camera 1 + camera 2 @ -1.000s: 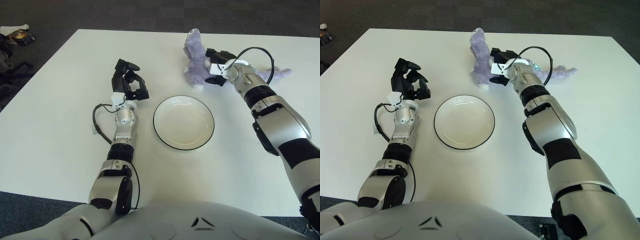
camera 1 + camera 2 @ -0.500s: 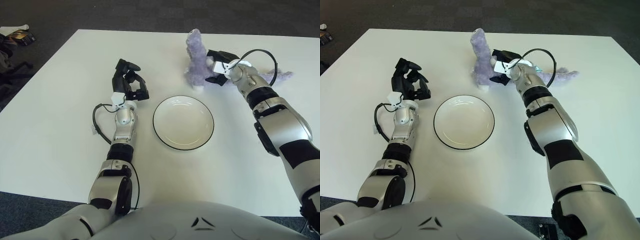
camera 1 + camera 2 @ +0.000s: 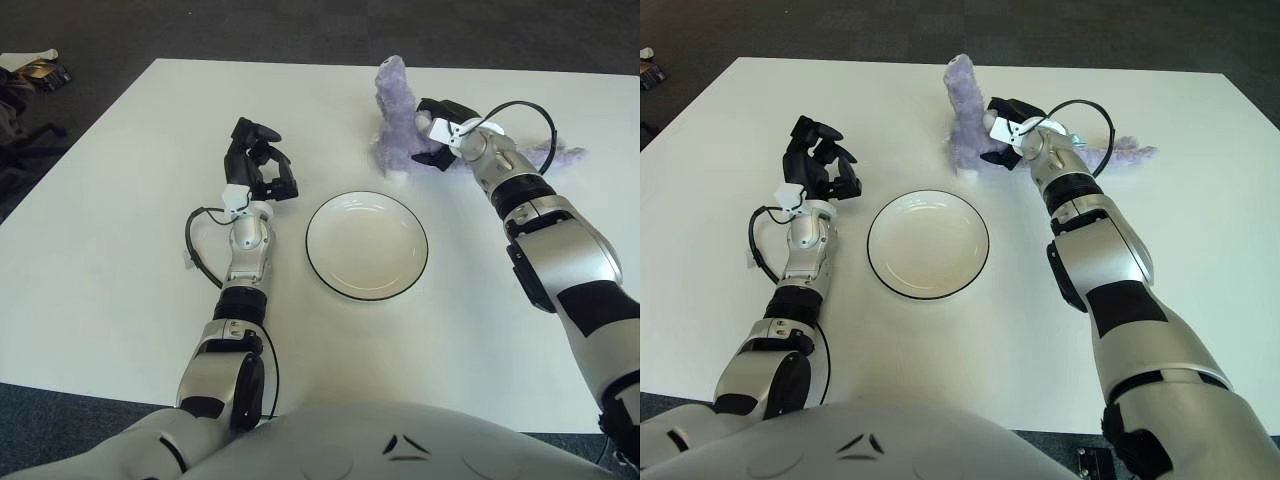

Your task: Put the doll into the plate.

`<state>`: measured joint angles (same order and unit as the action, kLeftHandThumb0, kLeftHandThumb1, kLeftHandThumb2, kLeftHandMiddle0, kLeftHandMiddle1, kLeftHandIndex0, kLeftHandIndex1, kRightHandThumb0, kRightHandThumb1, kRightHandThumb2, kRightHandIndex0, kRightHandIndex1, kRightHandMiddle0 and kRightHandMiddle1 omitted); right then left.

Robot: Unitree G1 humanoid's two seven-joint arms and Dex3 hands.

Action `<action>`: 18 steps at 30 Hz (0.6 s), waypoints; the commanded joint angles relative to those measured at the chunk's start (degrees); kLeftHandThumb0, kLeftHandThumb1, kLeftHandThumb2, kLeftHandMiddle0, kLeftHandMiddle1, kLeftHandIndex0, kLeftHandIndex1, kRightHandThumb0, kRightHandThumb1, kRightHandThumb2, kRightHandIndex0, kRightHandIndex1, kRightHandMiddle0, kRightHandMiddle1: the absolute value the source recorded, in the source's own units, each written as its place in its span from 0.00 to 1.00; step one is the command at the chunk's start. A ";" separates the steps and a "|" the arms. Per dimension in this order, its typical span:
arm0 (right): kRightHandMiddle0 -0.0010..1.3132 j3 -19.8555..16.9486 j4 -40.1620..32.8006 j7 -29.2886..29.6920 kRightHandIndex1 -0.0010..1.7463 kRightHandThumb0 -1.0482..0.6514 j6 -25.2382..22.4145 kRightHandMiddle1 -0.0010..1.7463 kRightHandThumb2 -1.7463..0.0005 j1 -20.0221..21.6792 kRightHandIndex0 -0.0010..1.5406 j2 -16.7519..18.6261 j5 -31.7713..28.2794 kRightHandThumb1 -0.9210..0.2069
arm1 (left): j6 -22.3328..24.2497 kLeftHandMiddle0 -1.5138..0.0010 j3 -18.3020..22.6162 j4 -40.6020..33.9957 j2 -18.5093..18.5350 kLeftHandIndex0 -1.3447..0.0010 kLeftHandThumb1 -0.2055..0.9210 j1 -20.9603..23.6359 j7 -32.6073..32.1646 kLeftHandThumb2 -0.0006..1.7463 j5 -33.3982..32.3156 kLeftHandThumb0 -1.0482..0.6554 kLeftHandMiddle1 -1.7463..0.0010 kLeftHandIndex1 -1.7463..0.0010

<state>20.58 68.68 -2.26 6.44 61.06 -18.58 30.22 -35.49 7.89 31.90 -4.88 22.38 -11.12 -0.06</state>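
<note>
**Right hand at the purple doll, plate bare in the middle**

The right hand [image 3: 438, 135] is at the far side of the counter [image 3: 100, 250], its dark fingers [image 3: 432, 158] closed against the right flank of the doll [image 3: 395, 115] — pinching the plush body, as far as the views show; the doll is a pale purple soft toy, its head end standing upright beside the hand, a long tail [image 3: 560, 153] trailing flat to the right behind the forearm; a black cable [image 3: 520, 108] loops over the wrist; the doll's lower end touches the counter just beyond the plate [image 3: 367, 245], which lies apart from it, nearer the robot, white with a dark rim and holding nothing; the left hand [image 3: 258, 172] shows to the left of the plate, raised on its upright forearm, fingers curled in and holding nothing — a thin black wire [image 3: 200, 250] hangs beside that arm; dark carpet floor [image 3: 250, 30] surrounds the counter.
</note>
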 commanded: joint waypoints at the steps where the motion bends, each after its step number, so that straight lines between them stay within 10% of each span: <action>1: 0.70 -0.62 1.25 -1.06 1.00 0.93 -2.12 1.00 0.14 -3.48 0.48 0.80 -1.23 0.68 | 0.46 0.42 0.39 3.06 -0.91 0.54 0.20 -5.51 0.08 0.94 -0.94 0.60 0.00 0.05; 18: 0.75 -3.76 -0.70 2.23 1.00 0.94 -4.80 1.00 0.12 -4.42 0.49 1.43 -3.08 0.69 | 0.33 0.41 0.44 3.18 -0.96 0.54 0.19 -5.33 -0.39 0.95 -0.65 0.60 0.00 0.04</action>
<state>17.31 66.79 0.68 3.56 59.78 -17.89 28.37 -35.44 7.92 31.83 -4.91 22.37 -11.16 -0.09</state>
